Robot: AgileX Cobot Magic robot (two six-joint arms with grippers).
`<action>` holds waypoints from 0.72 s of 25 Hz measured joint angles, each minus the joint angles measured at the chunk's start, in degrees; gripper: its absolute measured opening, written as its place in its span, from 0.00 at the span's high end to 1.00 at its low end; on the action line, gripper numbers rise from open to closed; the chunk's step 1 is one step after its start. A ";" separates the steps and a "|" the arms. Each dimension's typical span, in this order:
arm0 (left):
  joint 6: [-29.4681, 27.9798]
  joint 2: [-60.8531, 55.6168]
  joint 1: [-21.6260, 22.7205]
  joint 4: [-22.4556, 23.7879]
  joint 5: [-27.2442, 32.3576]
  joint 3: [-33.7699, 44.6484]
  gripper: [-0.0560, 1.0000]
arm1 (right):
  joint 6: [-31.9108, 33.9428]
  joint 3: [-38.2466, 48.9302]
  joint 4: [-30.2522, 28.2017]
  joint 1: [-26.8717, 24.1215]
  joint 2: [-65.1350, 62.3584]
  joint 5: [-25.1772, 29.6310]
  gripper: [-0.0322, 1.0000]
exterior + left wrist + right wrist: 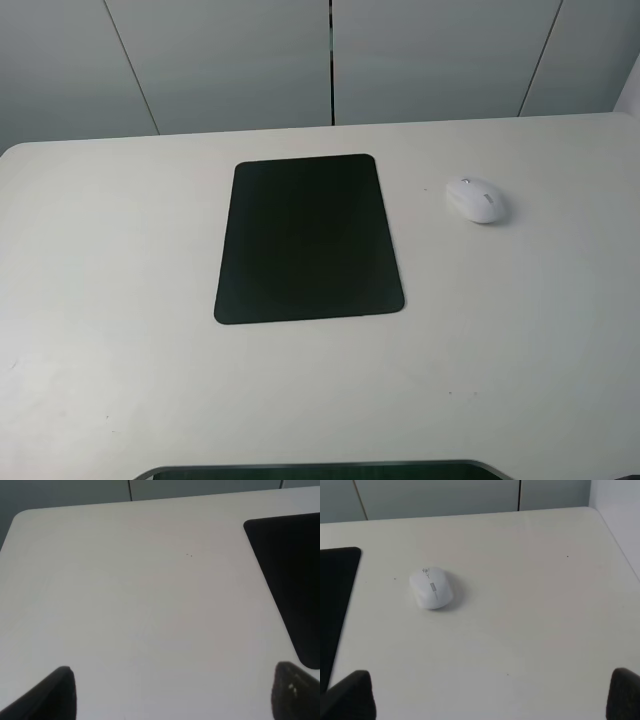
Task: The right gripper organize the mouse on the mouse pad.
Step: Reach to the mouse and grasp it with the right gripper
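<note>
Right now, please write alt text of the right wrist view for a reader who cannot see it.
A small white mouse lies on a pale table, beside but not on the black mouse pad. The right tool is open and empty, its two dark fingertips apart from the mouse.

We see the right gripper [487,699] only as two black fingertips [350,696] set wide apart. Ahead of it and well clear lies the mouse [431,587], small, white and oval, with a grey scroll wheel and a strip down its middle. It rests flat on its base, off to the left of the line between the jaws. Further left of the gripper is the mouse pad [308,238], a flat matte black rectangle with rounded corners. The mouse sits near the pad's right edge without touching it.
</note>
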 joint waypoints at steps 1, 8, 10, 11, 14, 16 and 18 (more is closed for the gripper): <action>0.00 0.00 0.00 0.00 0.00 0.00 0.24 | 0.00 0.00 0.00 0.00 0.00 0.00 0.29; 0.00 0.00 0.00 0.00 0.00 0.00 0.24 | 0.00 0.00 0.00 0.00 0.00 0.00 0.29; 0.00 0.00 0.00 0.00 0.00 0.00 0.24 | 0.00 0.00 0.00 0.00 0.00 0.00 0.29; 0.00 0.00 0.00 0.00 0.00 0.00 0.24 | 0.00 0.00 0.00 0.00 0.00 0.00 0.29; 0.00 0.00 0.00 0.00 0.00 0.00 0.24 | 0.00 0.00 0.00 0.00 0.00 0.00 0.29; 0.00 0.00 0.00 0.00 0.00 0.00 0.24 | 0.00 0.00 0.00 0.00 0.00 0.00 0.29; 0.00 0.00 0.00 0.00 0.00 0.00 0.24 | 0.00 0.00 0.00 0.00 0.00 0.00 0.29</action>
